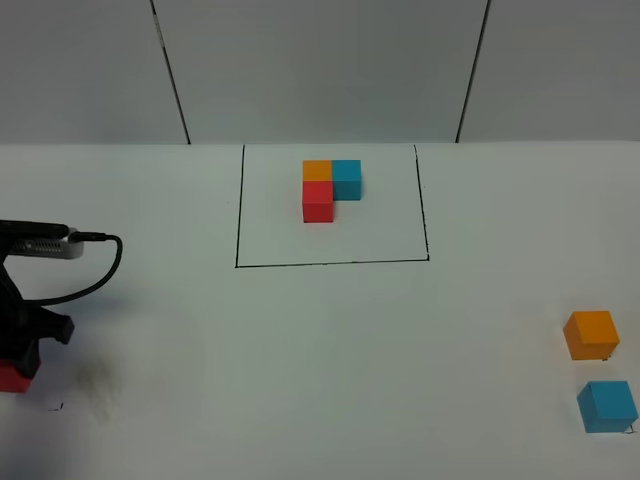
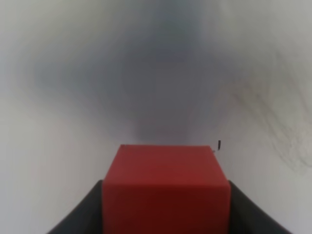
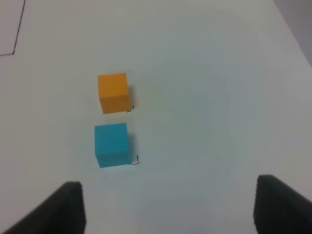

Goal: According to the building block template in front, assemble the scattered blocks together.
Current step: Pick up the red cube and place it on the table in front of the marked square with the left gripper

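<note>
The building block template (image 1: 330, 186) is an L of orange, blue and red cubes inside a black-lined rectangle at the table's far middle. Of the scattered blocks, the red cube (image 1: 12, 378) is at the far left edge under my left gripper (image 1: 20, 355). In the left wrist view the red cube (image 2: 165, 180) fills the gap between the two black fingers (image 2: 80, 217), which press on both its sides. The orange cube (image 1: 591, 334) and blue cube (image 1: 607, 406) lie at the near right. My right gripper (image 3: 170, 214) is open and empty, near the blue cube (image 3: 112, 144) and orange cube (image 3: 113, 92).
The left arm's black cable (image 1: 95, 270) loops over the table at the left. Small black pen marks sit by the cubes (image 3: 138, 159) and near the left gripper (image 1: 55, 405). The rectangle's corner line (image 3: 18, 29) shows in the right wrist view.
</note>
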You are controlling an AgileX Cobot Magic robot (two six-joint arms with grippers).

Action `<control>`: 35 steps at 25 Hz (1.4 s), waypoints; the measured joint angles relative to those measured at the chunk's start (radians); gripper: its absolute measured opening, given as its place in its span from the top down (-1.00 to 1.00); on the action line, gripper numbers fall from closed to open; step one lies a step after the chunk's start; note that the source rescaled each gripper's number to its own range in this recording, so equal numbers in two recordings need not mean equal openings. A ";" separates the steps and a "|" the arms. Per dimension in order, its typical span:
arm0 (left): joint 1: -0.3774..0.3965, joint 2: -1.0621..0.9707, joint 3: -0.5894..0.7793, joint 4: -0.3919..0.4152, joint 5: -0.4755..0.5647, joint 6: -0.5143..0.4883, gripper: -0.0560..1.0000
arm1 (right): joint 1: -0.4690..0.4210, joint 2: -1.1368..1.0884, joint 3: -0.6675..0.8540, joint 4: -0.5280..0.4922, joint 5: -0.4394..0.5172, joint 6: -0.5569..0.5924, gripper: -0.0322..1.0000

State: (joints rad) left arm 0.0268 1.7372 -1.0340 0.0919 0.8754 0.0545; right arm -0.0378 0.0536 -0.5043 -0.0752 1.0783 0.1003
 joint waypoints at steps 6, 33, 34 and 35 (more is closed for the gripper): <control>-0.010 0.000 -0.106 -0.018 0.104 0.196 0.89 | 0.000 0.000 0.000 0.000 0.000 0.000 -0.02; -0.307 0.001 -0.309 -0.335 0.222 1.043 0.89 | 0.000 0.000 0.000 0.000 0.000 0.000 -0.02; -0.329 0.001 -0.327 -0.326 0.231 1.030 0.89 | 0.000 0.000 0.000 0.000 0.000 0.000 -0.02; -0.364 0.001 -0.343 -0.306 0.235 1.014 0.89 | 0.000 0.000 0.000 0.000 0.000 0.000 -0.02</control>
State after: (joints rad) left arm -0.3376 1.7380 -1.3765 -0.2143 1.1107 1.0684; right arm -0.0378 0.0536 -0.5043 -0.0752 1.0783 0.1000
